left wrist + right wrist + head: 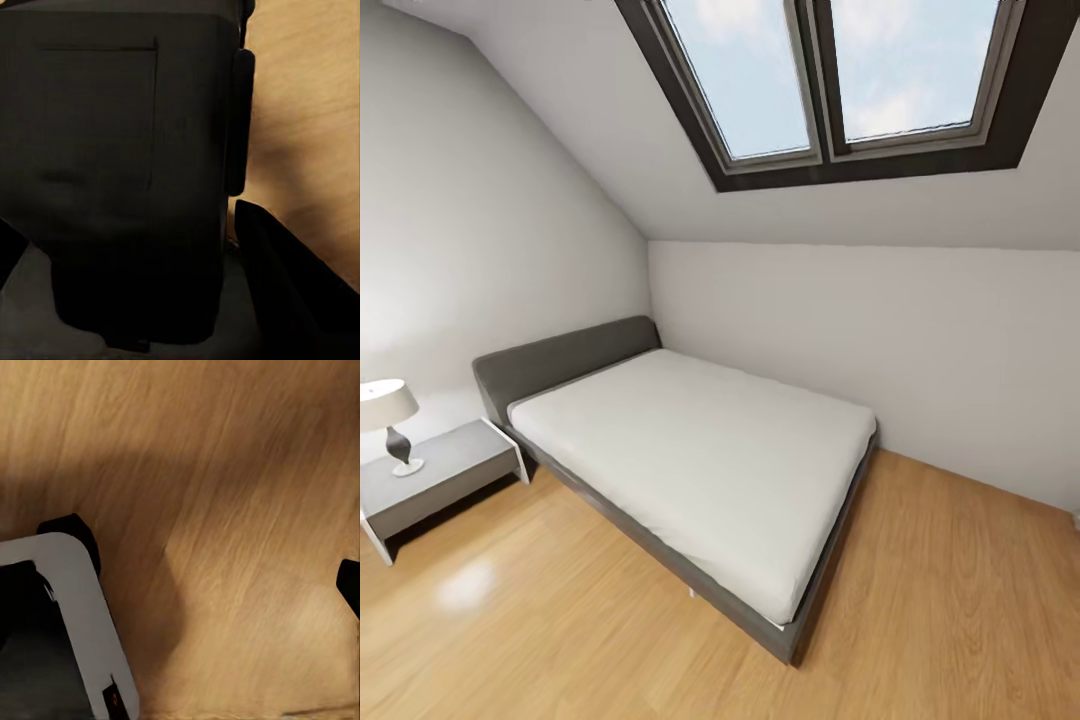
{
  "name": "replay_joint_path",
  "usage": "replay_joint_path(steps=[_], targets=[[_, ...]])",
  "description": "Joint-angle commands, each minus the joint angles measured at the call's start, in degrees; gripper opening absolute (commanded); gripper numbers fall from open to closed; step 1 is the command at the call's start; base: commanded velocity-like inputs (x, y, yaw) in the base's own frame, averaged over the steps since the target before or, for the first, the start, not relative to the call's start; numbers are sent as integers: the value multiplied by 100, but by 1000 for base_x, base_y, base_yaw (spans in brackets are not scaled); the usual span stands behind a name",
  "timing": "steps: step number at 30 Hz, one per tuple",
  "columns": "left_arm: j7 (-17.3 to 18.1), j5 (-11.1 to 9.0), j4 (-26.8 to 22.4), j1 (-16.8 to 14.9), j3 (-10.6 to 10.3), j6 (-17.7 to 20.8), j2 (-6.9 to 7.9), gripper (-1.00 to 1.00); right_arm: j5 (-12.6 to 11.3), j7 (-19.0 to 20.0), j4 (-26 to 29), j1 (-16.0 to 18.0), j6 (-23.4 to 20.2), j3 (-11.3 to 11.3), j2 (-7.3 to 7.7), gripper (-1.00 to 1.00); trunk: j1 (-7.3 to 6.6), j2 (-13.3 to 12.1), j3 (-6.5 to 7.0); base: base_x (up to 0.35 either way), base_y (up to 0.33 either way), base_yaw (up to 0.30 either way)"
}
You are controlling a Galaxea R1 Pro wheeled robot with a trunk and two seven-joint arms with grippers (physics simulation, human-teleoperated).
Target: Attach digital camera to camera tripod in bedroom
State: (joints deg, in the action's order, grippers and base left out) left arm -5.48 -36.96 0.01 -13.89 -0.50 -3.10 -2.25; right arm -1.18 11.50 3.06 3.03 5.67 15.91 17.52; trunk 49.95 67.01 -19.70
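Bedroom (920,620) scan: bed (700,460) ahead, nightstand beside its headboard.
Judged: camera rigid, light; grasp its body sides. Your fingers' state: left cannot tell, right open.

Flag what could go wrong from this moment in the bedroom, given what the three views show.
1. The bed stands across much of the wood floor, so driving straight ahead could bump its grey frame.
2. The lamp stands on the low side table; a careless turn there could topple it.
3. The left wrist view shows the dark digital camera at the gripper, so a careless swing of that arm could knock it.
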Motion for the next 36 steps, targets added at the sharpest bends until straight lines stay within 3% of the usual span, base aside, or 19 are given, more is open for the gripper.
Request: replay_joint_path(steps=[1, 6, 11, 16, 36], targets=[[-18, 15, -3, 52, -28, -87, -8, -100, 52, 20, -84, 5, 20, 28, -1, 100, -23, -38, 13, 0, 0, 0], [-30, 51, 0, 222, -29, -436, -29, -100, 528, -19, -359, 5, 141, 31, -81, 100, -132, -238, 103, 0, 0, 0], [-32, 64, 2, 272, -29, -570, -41, -100, 854, -58, -447, 5, 348, 41, -355, 100, -242, -439, 192, 0, 0, 0], [-32, 59, 0, 280, -29, -597, -32, -100, 912, -67, -461, 5, 396, 37, -424, 100, -352, -639, 282, 0, 0, 0], [-77, 41, -1, 282, -29, -630, -23, -100, 900, -72, -466, 5, 318, 91, -448, 100, -791, -1441, 641, 0, 0, 0]])
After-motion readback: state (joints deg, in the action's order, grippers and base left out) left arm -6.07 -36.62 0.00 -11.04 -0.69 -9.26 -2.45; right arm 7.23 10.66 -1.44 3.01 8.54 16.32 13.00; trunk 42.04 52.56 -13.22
